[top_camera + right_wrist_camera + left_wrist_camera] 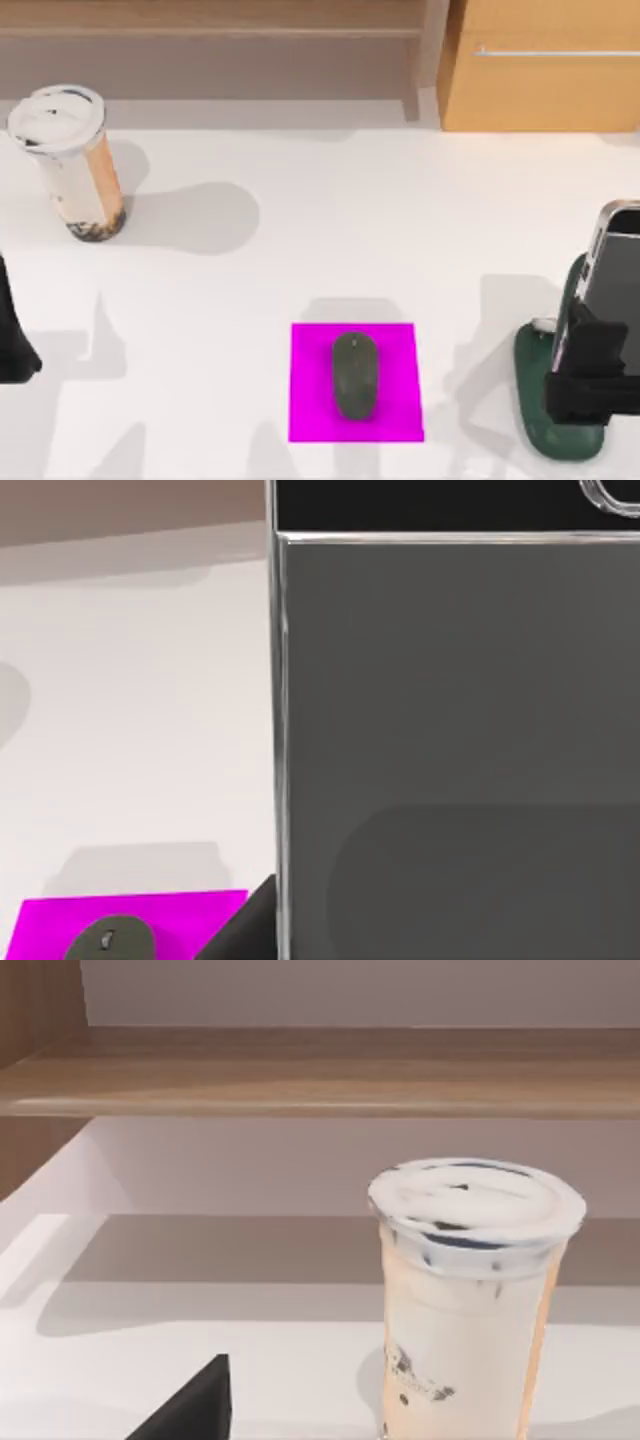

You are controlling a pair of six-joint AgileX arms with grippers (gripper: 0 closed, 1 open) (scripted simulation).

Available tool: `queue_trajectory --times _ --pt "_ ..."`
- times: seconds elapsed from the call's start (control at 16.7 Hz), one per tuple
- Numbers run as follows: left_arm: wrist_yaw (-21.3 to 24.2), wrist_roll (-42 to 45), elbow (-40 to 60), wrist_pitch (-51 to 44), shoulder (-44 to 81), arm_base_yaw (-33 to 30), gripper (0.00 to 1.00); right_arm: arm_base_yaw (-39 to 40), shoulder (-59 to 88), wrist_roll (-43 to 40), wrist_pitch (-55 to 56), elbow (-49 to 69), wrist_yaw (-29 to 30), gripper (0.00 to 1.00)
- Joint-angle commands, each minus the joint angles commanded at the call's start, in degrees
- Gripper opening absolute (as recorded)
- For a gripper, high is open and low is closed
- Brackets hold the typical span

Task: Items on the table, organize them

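Table, white, meets wooden shelving and cabinet.

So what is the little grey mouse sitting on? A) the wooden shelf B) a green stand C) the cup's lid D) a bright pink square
D: in the top view the mouse lies on the pink square near the table's front edge.
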Motion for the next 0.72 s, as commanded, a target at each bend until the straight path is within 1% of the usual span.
queue_trajectory --times 0.18,0.36,0.54,0.72 --pt "0.00 0.00 0.00 0.00 0.00 0.00 1.00 -0.55 -2.42 -2.65 5.84 1.71 -4.83 0.00" --pt "0.00 0.00 0.00 0.00 0.00 0.00 1.00 -3.12 -4.53 -6.71 9.89 0.14 -7.72 0.00" --pt "0.00 0.00 0.00 0.00 0.00 0.00 1.00 -7.61 -4.86 -12.01 12.60 -4.45 -8.01 0.00" --pt "0.00 0.00 0.00 0.00 0.00 0.00 1.00 -12.69 -1.80 -17.16 16.38 -9.01 -6.46 0.00"
